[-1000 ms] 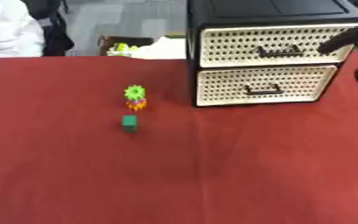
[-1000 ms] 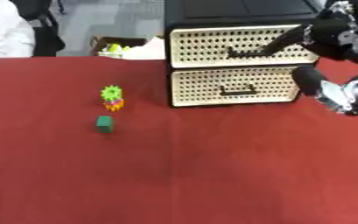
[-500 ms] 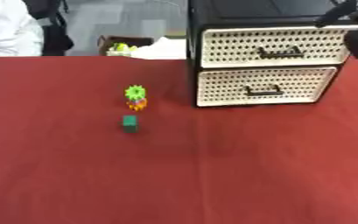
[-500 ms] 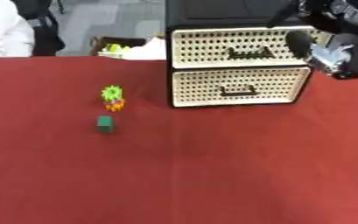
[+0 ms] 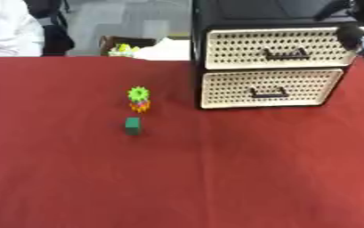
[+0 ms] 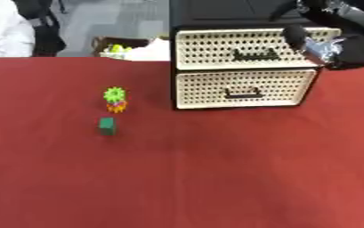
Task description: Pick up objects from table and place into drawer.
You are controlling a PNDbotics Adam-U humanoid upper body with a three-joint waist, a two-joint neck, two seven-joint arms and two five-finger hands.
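On the red table (image 5: 216, 178), a small dark green block (image 5: 132, 126) lay just in front of a green-and-orange toothed plastic toy (image 5: 139, 99), both left of the closed black two-drawer cabinet with cream perforated fronts (image 6: 247, 67). Both looked light and rigid; opposite flat sides suit the block. The right hand (image 6: 329, 42) hovered by the upper drawer; whether its fingers were open, I cannot tell.

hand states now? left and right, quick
Left hand: not in view.
Right hand: by the upper drawer, right end; holds nothing visible, fingers open or shut cannot be told.
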